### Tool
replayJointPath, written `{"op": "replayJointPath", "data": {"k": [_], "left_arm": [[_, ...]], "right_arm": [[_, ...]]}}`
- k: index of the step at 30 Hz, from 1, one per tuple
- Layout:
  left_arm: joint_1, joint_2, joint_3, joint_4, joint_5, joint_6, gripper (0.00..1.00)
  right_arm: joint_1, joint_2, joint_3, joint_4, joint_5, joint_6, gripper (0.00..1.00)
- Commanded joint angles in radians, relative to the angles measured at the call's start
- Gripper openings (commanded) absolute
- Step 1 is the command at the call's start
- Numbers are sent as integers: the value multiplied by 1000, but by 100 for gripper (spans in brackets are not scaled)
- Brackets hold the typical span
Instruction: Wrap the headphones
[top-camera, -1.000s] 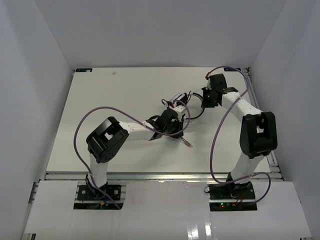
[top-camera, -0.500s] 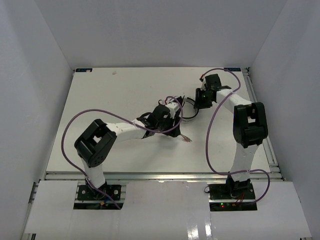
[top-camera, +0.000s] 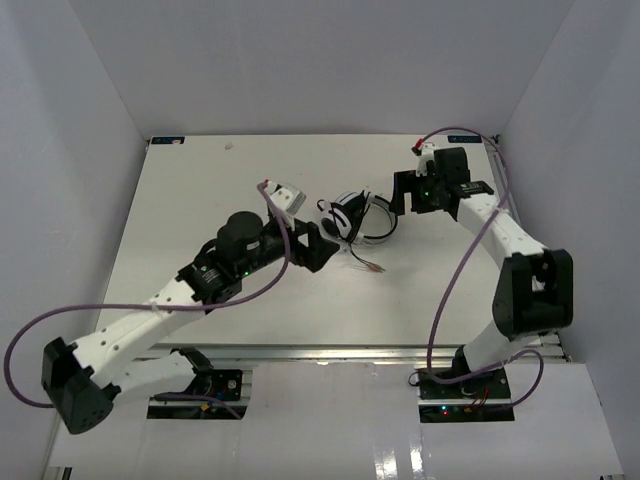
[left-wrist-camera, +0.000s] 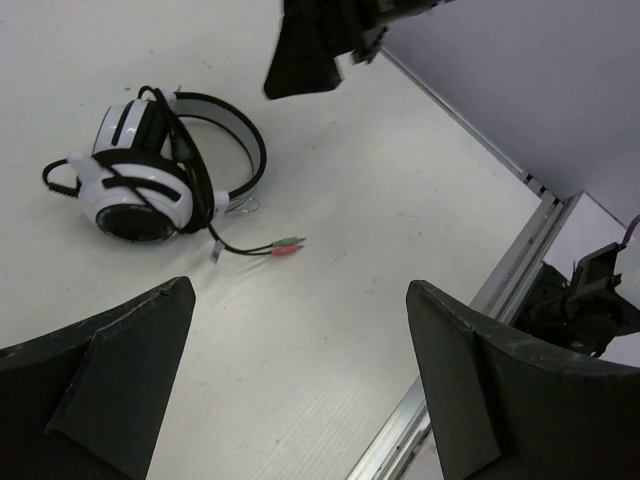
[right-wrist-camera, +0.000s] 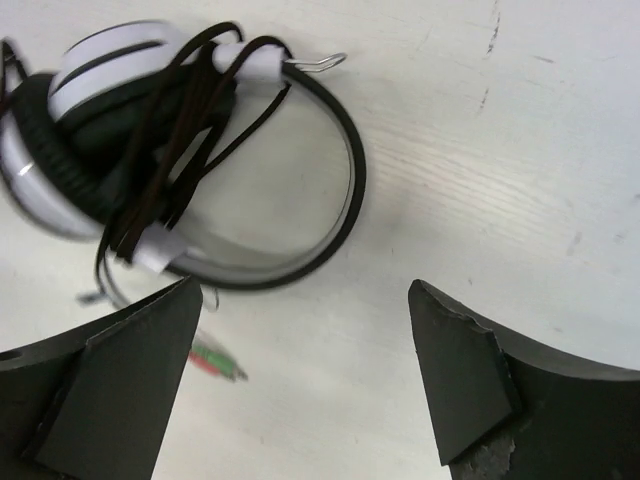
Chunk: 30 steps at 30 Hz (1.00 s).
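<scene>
The headphones (top-camera: 356, 215) lie free on the white table near its middle, white earcups with black stripes folded together, the dark headband (right-wrist-camera: 340, 190) arching to the right. Their thin black cable (right-wrist-camera: 170, 150) is wound in several turns around the cups. The short loose end carries a red and green plug (left-wrist-camera: 285, 245) on the table just in front. My left gripper (top-camera: 315, 245) is open, left of and nearer than the headphones (left-wrist-camera: 150, 180), nothing between its fingers (left-wrist-camera: 120, 370). My right gripper (top-camera: 403, 195) is open just right of the headband, above the table, empty.
A metal rail (left-wrist-camera: 470, 400) runs along the table's near edge. Grey walls (top-camera: 90, 150) close in the left, back and right sides. Purple arm cables (top-camera: 455, 270) loop beside both arms. The right gripper's dark finger (left-wrist-camera: 310, 50) shows beyond the headphones in the left wrist view.
Both grippers have opened and let go of the headphones. The left arm has drawn back to the left, the right gripper has risen slightly. The headphones now rest alone on the table.
</scene>
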Motion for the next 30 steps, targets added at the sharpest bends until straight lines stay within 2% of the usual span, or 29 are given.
{"op": "replayJointPath", "data": {"k": [1, 3, 4, 10, 13, 15, 19, 21, 30], "left_arm": [[10, -212, -201, -58, -11, 77, 98], [10, -310, -250, -64, 5, 88, 98], [10, -311, -273, -67, 5, 94, 98], [9, -553, -414, -94, -48, 102, 98], [9, -607, -422, -99, -66, 100, 98], [8, -623, -421, -115, -82, 107, 98], [9, -630, -417, -119, -84, 112, 98], [8, -622, -414, -117, -82, 113, 98], [9, -615, -409, -138, -111, 99, 98]], "right_arm": [[-1, -279, -167, -3, -64, -188, 90], [-1, -403, -255, -9, 3, -186, 90], [-1, -445, -256, -25, 21, -186, 90], [-6, -799, -417, -70, 152, -214, 90], [-24, -833, -419, -140, 232, -161, 90], [-29, -858, -432, -172, 237, -201, 90], [-78, -872, -397, -259, 5, -365, 90], [-102, -868, -388, -278, -44, -382, 90], [-124, -835, -392, -233, 52, -390, 90]]}}
